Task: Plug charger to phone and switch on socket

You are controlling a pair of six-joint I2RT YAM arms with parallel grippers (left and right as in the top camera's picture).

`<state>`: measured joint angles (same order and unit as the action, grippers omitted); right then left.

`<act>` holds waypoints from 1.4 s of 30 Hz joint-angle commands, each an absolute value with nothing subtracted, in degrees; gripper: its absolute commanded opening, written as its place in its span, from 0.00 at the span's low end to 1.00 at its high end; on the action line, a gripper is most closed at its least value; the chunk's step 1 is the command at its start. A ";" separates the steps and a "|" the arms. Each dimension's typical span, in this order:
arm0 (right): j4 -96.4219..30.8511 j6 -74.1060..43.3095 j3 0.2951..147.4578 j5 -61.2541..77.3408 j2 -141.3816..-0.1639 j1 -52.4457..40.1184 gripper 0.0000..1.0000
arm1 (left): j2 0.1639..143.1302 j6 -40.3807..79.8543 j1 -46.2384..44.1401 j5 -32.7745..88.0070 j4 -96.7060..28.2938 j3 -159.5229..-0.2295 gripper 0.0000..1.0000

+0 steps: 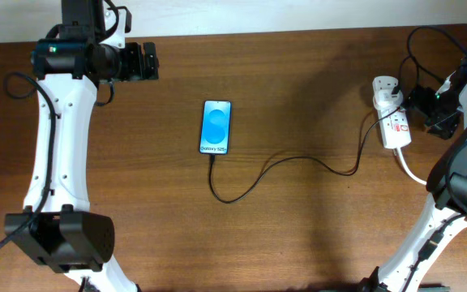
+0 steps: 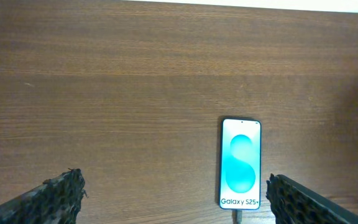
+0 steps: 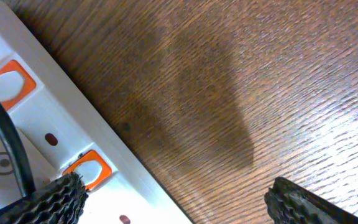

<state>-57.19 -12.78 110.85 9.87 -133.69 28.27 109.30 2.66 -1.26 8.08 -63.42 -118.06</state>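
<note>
The phone (image 1: 216,127) lies screen up mid-table, blue screen lit. The charger's thin black cable (image 1: 298,160) runs from the phone's near end in a loop across the table to the socket (image 1: 393,122), a white power strip at the right. In the left wrist view the phone (image 2: 241,163) shows with the connector (image 2: 236,216) at its bottom edge. My left gripper (image 1: 148,62) (image 2: 176,200) is open and empty, far left of the phone. My right gripper (image 1: 418,101) (image 3: 179,202) is open, one finger over the socket (image 3: 48,134) beside an orange switch (image 3: 89,168).
A thick white cord (image 1: 412,172) leaves the socket toward the right arm's base. A second orange switch (image 3: 8,84) and a black cable (image 3: 5,143) show on the strip. Black arm wiring (image 1: 420,49) hangs at the far right.
</note>
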 commanded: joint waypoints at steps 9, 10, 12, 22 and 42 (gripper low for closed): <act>-58.08 -13.41 110.48 14.55 -128.73 22.96 0.98 | 109.80 2.33 -1.21 7.64 -63.53 -117.86 0.99; -58.28 -14.72 110.48 11.42 -128.73 23.07 0.98 | 109.80 2.33 -1.21 7.64 -63.53 -117.86 0.99; -58.35 -15.64 110.48 10.68 -128.73 24.43 0.99 | 109.80 2.33 -1.21 7.64 -63.53 -117.86 0.99; -60.86 -9.52 110.45 7.94 -130.50 29.80 0.98 | 109.80 2.33 -1.21 7.64 -63.53 -117.86 0.99; -51.72 -19.22 106.04 8.36 -132.60 28.91 0.98 | 109.80 2.33 -0.32 7.64 -63.53 -117.86 0.99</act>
